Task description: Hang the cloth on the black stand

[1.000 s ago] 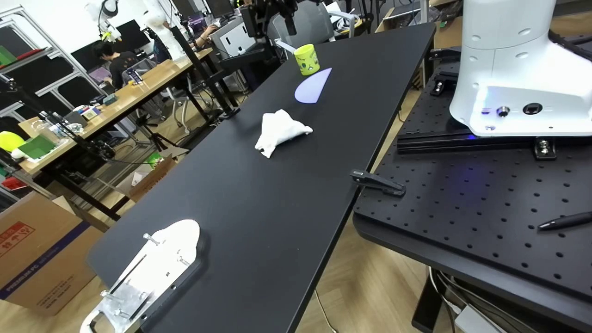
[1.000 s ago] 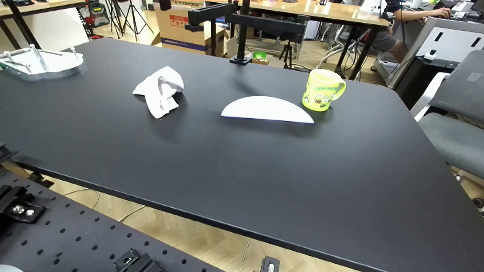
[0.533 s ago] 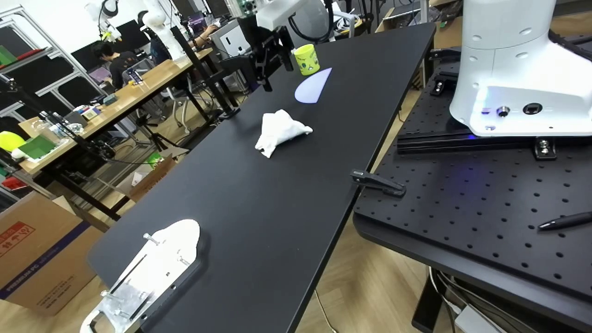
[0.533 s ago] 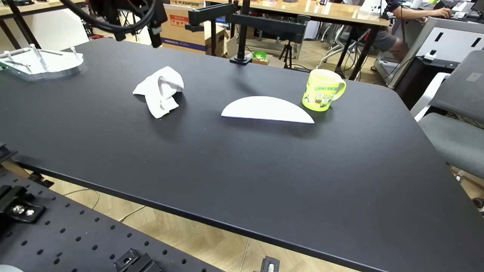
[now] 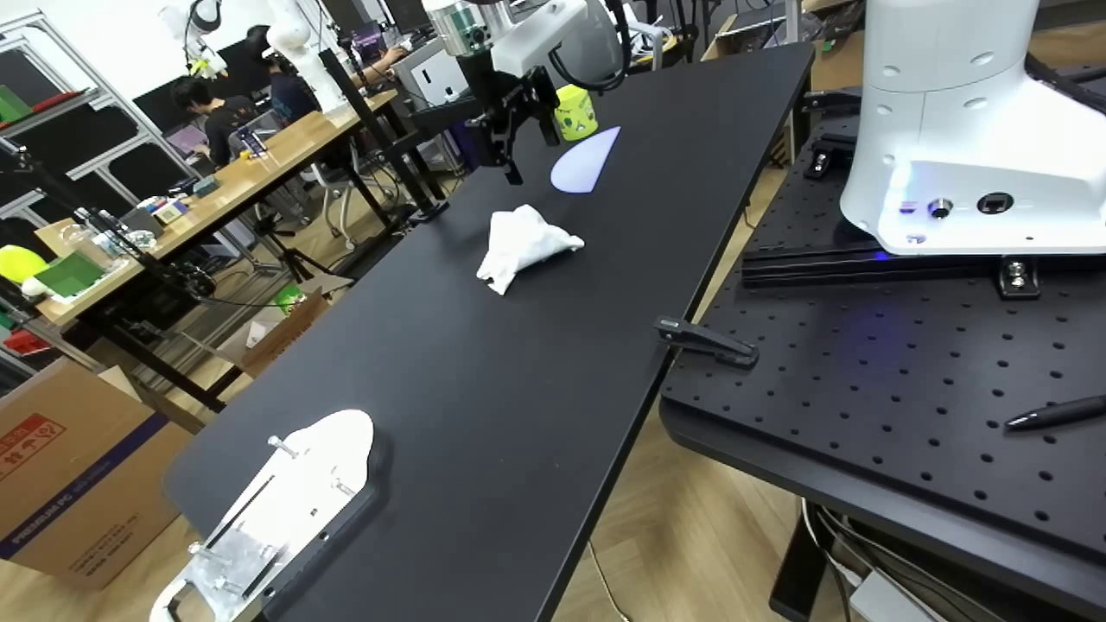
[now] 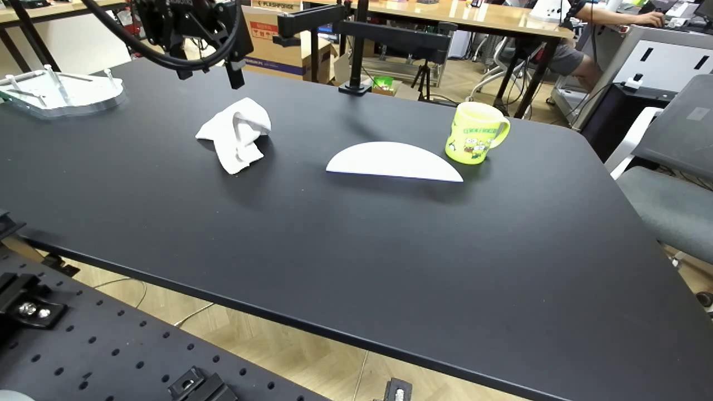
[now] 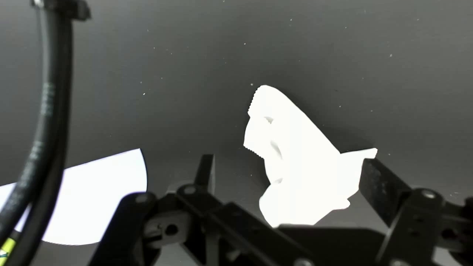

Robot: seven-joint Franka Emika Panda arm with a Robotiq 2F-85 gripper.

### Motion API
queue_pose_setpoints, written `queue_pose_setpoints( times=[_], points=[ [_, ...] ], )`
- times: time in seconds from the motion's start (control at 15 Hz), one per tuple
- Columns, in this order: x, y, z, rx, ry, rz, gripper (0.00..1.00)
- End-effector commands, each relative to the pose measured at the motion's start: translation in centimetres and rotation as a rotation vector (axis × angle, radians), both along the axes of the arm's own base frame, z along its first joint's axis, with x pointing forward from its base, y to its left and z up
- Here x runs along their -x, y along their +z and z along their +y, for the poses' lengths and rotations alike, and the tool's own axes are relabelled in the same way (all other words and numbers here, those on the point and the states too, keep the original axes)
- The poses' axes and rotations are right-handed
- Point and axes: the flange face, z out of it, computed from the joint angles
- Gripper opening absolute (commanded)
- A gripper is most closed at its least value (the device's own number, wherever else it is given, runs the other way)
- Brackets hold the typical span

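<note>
Wrist view alone shows gripper [image 7: 288,166] partly hiding cloth [image 7: 308,175].

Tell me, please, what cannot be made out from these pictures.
Cloth: underside hidden by the cloth itself in every view.
Pen: far end cut off by an exterior view's right edge.
Yellow mug: inside bottom hidden by its wall in an exterior view.
Cable markings: too blurred to read, wrist view.

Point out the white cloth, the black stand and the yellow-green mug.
White cloth [image 7: 305,173], in the wrist view: on the middle of its crumpled body.
Black stand [image 6: 357,55], in an exterior view: on its upright pole, above the base.
Yellow-green mug [image 6: 469,136], in an exterior view: on its printed side wall, beside the handle.
</note>
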Motion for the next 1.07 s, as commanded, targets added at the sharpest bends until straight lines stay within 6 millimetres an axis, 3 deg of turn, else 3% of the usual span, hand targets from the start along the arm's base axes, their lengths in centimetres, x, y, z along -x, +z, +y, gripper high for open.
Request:
queue_pose_setpoints(
  times=[0.0, 0.27, 0.67, 0.8, 1.0],
  points=[
    [-0.9, -2.0, -0.6, 0.015, -0.035, -0.044, 1.00],
    [-1.9, -4.9, -0.4, 0.043, -0.025, -0.073, 1.00],
    [-3.4, -8.1, 1.7, 0.051, 0.018, -0.072, 1.00],
    [-4.0, -8.7, 2.3, 0.046, 0.028, -0.074, 0.74],
    [-4.7, -9.4, 2.8, 0.034, 0.034, -0.082, 0.53]
  ],
)
